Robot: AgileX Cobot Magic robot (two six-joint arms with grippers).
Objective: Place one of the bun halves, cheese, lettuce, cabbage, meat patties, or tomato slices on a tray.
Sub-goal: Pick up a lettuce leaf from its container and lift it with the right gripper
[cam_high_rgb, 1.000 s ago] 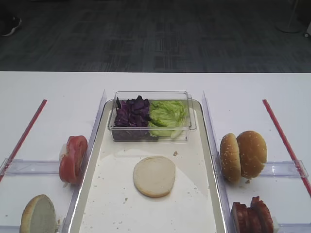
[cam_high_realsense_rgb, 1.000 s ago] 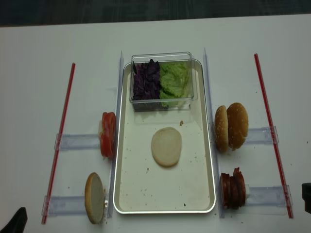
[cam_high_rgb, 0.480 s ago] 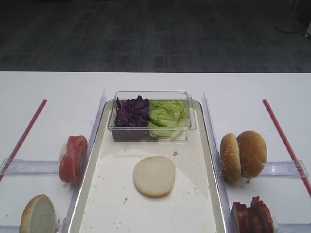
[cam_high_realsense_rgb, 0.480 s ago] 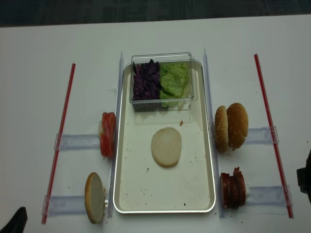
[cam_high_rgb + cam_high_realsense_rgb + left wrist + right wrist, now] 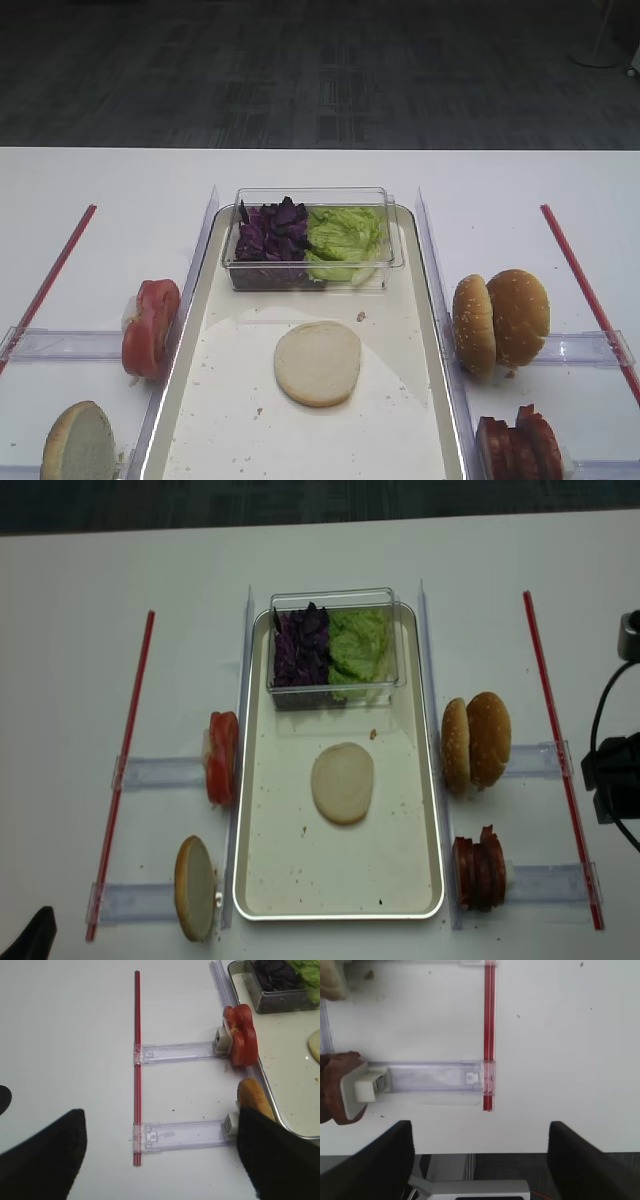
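meat patties left of wide-open right jaws

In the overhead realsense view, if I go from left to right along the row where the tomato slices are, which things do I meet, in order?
Left red strip → tomato slices → bun half on the tray → sesame buns → right red strip → right arm at the edge.

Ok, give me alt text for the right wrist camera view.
The right gripper hangs open above a white table, its dark fingers framing a clear plastic holder crossed by a red strip. Meat patties sit at the holder's left end.
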